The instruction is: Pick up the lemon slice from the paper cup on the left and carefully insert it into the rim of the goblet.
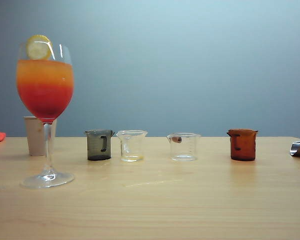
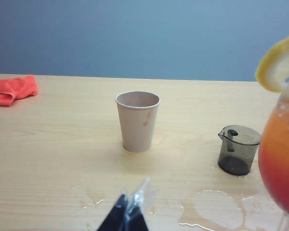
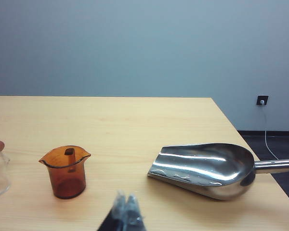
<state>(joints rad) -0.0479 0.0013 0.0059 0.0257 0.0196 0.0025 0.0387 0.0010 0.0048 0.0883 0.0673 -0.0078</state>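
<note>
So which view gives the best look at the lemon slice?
The exterior view: the lemon slice shows whole, sitting on the goblet rim. The left wrist view catches only part of it at the picture's edge. The right wrist view does not show it, only the amber beaker, scoop and part of a clear beaker.

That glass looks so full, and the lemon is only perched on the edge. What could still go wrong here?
The lemon slice sits only on the rim of the tall goblet, so a bump could drop it into the drink or onto the table.

In the left wrist view, puddles lie around the goblet's foot, so it might slide or tip if nudged.

The left gripper and right gripper are both well above the table with shut jaws; a careless sweep down could strike the small beakers.
</note>
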